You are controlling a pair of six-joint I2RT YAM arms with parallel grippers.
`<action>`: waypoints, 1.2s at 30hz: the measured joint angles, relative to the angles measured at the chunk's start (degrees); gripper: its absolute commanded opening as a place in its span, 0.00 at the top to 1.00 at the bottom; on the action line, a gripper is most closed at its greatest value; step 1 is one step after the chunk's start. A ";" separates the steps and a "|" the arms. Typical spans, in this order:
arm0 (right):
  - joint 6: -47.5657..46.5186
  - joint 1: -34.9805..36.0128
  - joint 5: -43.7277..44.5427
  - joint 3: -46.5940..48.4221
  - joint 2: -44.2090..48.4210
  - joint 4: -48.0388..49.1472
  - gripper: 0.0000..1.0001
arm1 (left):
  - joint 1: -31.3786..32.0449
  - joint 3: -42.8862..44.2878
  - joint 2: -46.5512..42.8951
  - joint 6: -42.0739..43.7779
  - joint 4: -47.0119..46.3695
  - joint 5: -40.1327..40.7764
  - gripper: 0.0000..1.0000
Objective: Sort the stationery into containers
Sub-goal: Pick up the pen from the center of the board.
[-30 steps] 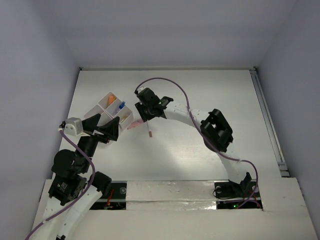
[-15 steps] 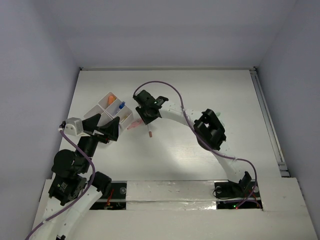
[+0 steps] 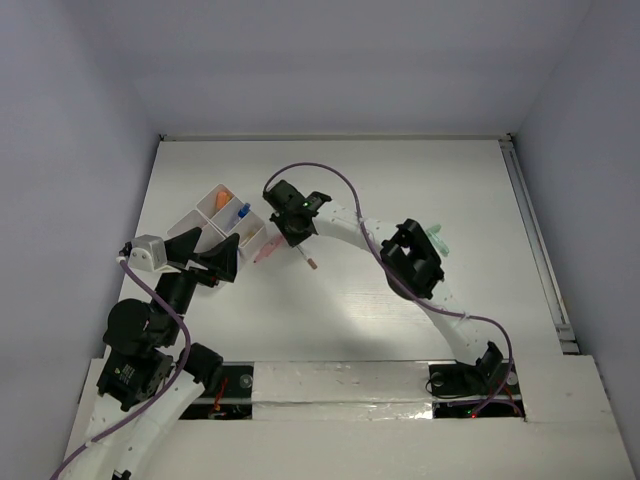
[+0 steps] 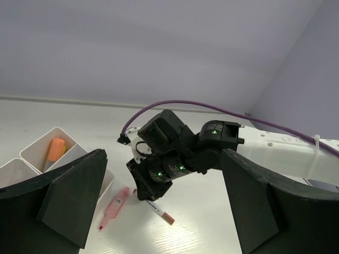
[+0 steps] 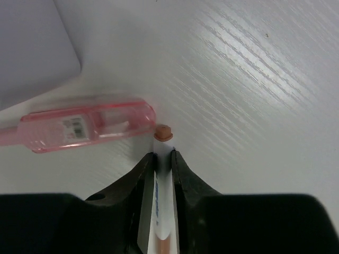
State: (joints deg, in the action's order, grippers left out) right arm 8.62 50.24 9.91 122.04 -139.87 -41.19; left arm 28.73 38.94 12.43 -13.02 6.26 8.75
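Right gripper (image 5: 162, 159) clenched on white pen (image 5: 162, 203); brown-capped tip protrudes just past the fingertips. Pink marker (image 5: 87, 124) lies on table (image 3: 430, 190), just beside pen tip. Compartment tray (image 3: 228, 212) near, left of marker. Left gripper (image 3: 205, 255) released, jaws wide, at tray's near edge. Bare table extends right and far side.

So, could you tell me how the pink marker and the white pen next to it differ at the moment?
The pink marker is thick and translucent, while the white pen is slim and opaque, with a brown end. The pink marker lies free on the table, whereas the white pen is pinched between the fingers of the right gripper. Both are outside the white tray.
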 measured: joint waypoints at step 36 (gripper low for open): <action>12.72 0.76 -20.24 -10.36 11.10 65.75 1.00 | -1.88 -0.94 -1.95 0.15 -1.29 -0.07 0.16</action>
State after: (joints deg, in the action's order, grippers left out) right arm 21.34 51.00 -10.33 111.68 -128.77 24.56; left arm 26.85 38.00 10.48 -12.86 4.97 8.69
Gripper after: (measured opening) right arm 0.076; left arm 0.843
